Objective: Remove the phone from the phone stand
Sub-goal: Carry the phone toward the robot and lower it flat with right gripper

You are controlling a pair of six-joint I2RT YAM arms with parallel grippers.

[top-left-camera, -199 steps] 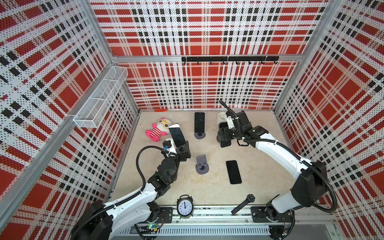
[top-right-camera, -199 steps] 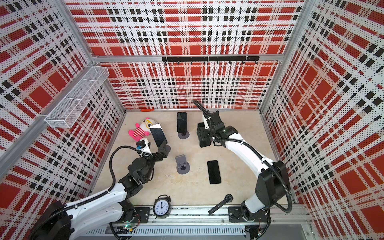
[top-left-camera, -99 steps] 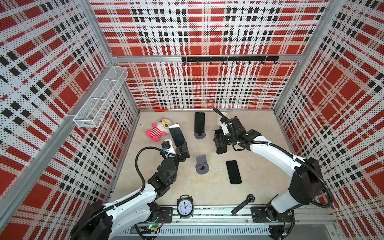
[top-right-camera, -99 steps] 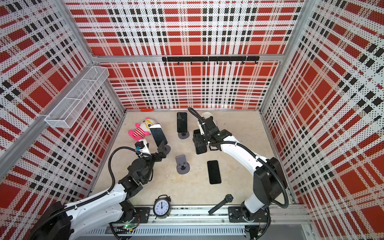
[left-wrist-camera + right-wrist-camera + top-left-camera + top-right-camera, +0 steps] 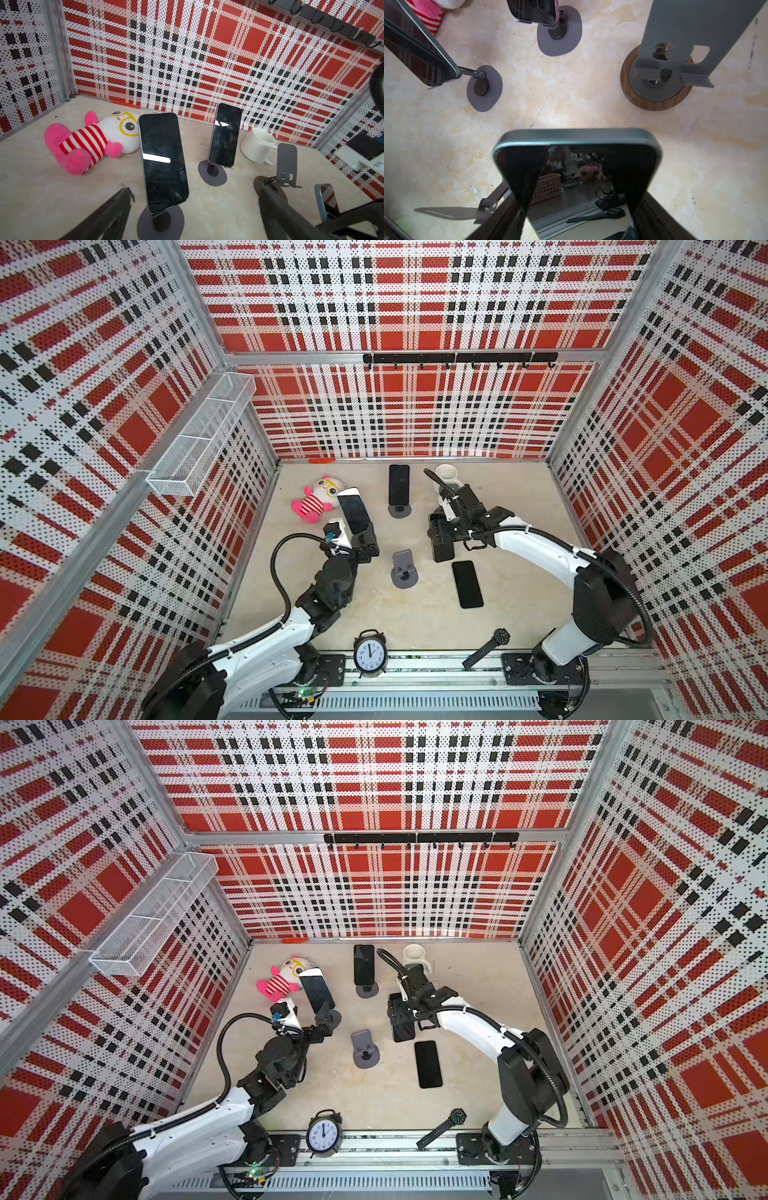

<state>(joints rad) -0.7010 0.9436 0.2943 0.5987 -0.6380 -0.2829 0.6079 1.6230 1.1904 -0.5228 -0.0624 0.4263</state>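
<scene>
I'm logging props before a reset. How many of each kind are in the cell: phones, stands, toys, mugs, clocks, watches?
phone: 4
stand: 4
toy: 1
mug: 1
clock: 1
watch: 1
Total: 12

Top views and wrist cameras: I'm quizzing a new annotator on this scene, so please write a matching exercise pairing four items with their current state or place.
Things:
1. plush-side phone
2. watch-side phone
3. phone filling the right wrist view
4. wood-based stand

States:
A. clamped in the right gripper
B. empty, holding no phone
C. propped on a grey stand
D. lying flat on the table

Pairs: 1-C, 2-D, 3-A, 4-B
</scene>
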